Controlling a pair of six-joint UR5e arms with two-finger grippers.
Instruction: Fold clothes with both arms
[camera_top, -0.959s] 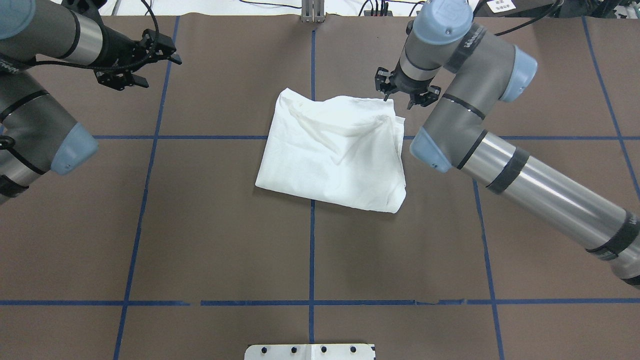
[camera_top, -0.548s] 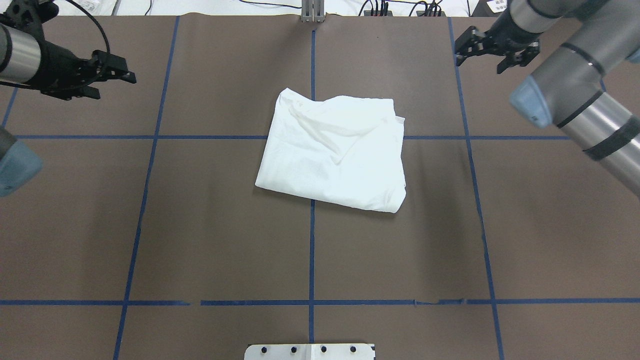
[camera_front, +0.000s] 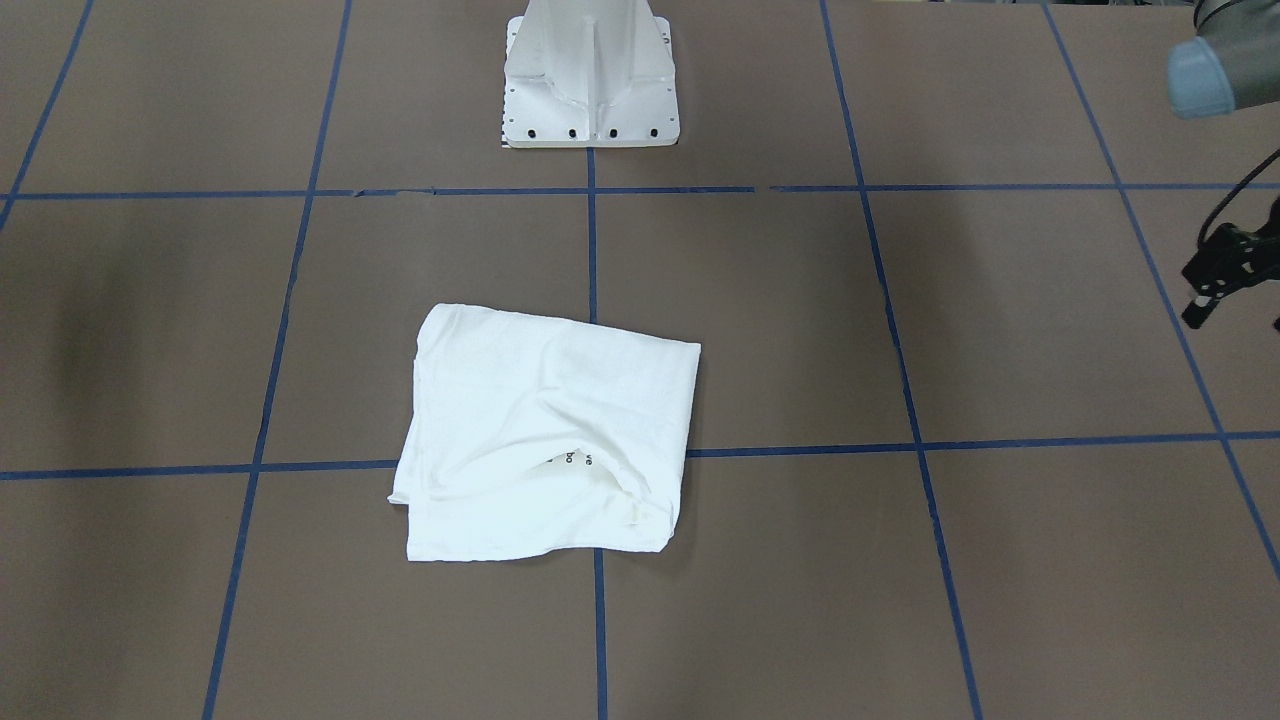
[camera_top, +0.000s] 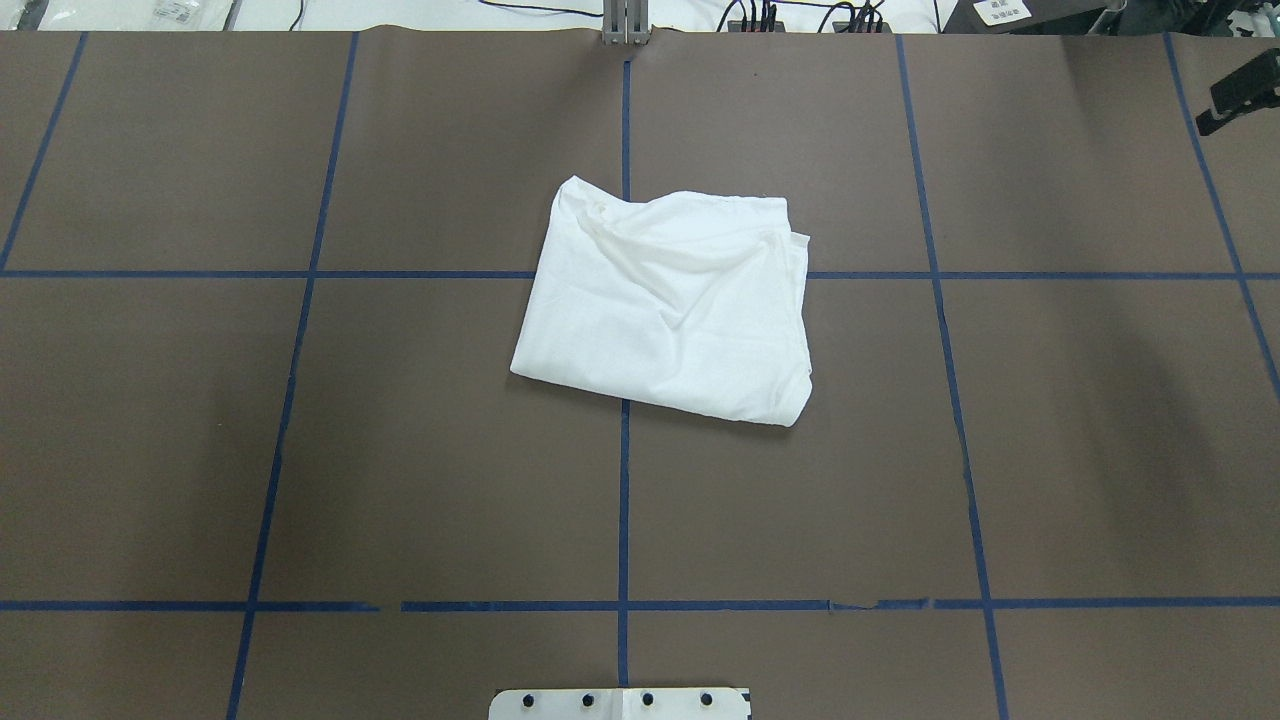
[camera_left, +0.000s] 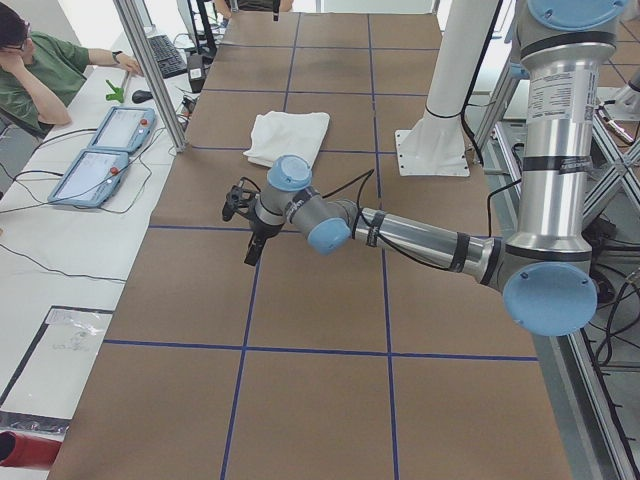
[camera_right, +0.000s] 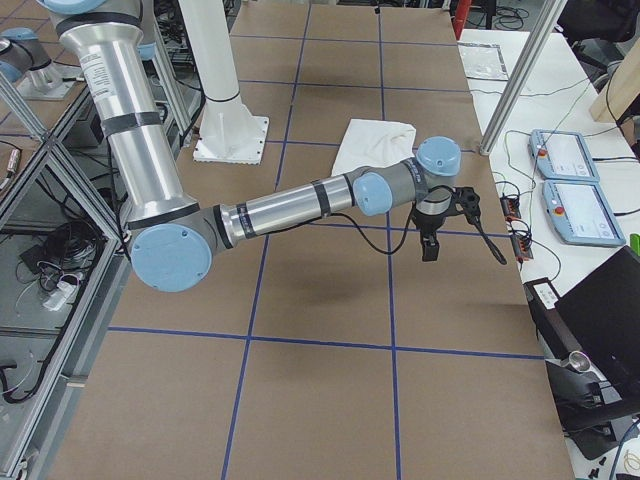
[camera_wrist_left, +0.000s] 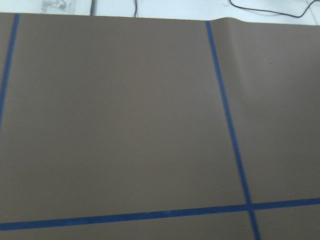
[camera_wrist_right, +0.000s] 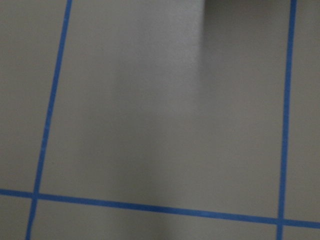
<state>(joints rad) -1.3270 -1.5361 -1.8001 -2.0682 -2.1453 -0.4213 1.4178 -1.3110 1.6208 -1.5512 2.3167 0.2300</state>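
Note:
The white T-shirt (camera_top: 660, 300) lies folded in a rough square at the middle of the brown table, free of both grippers. A few black printed letters show under a raised fold in the front-facing view (camera_front: 580, 460). My left gripper (camera_front: 1230, 290) hangs open and empty far out to the shirt's left, and it also shows in the exterior left view (camera_left: 243, 228). My right gripper (camera_top: 1240, 95) (camera_right: 462, 245) is open and empty at the table's far right edge, and it also shows in the exterior right view. Both wrist views show only bare table.
Blue tape lines (camera_top: 623, 500) divide the table cover into squares. The white pedestal base (camera_front: 590, 90) stands at the near middle edge. Cables (camera_top: 760, 15) lie beyond the far edge. An operator (camera_left: 40, 65) and teach pendants (camera_left: 110, 140) are on that side.
Both arms have swung outward, away from the shirt. The right gripper has left the shirt's far right corner and moved to the table's right edge. The shirt has not moved.

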